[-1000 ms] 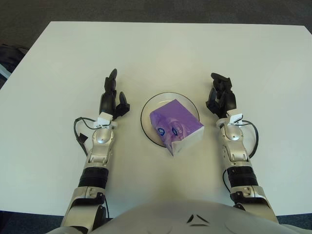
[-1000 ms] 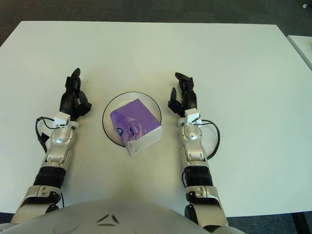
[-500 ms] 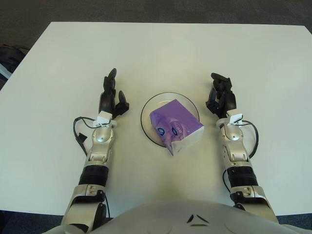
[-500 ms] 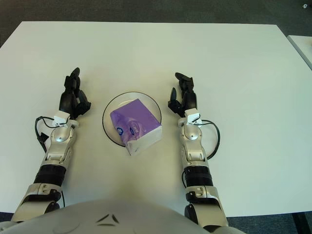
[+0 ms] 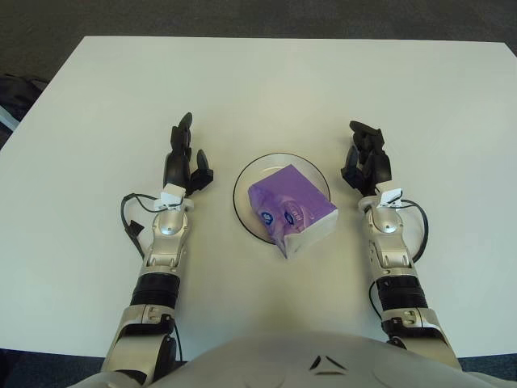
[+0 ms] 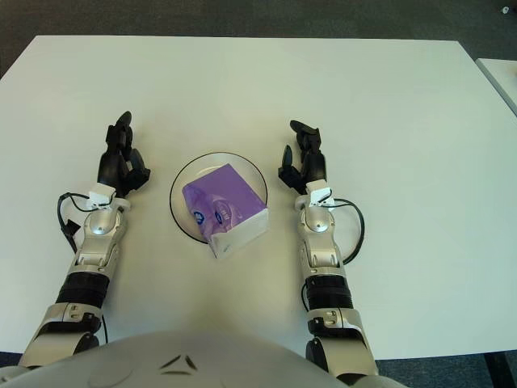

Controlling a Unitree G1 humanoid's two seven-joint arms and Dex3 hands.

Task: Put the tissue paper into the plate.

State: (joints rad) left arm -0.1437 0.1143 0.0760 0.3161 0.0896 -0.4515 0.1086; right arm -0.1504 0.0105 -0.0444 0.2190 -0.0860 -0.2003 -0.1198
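Note:
A purple tissue pack [image 5: 292, 209] lies in the round plate [image 5: 253, 172] at the table's middle, its white near end reaching over the plate's front right rim. My left hand [image 5: 183, 158] rests on the table left of the plate, fingers spread and empty. My right hand [image 5: 366, 158] rests right of the plate, fingers relaxed and empty. Neither hand touches the pack or the plate.
The white table [image 5: 266, 89] stretches wide behind and to both sides. A dark object [image 5: 12, 93] lies beyond the table's left edge. A second white surface [image 6: 505, 77] shows at the far right.

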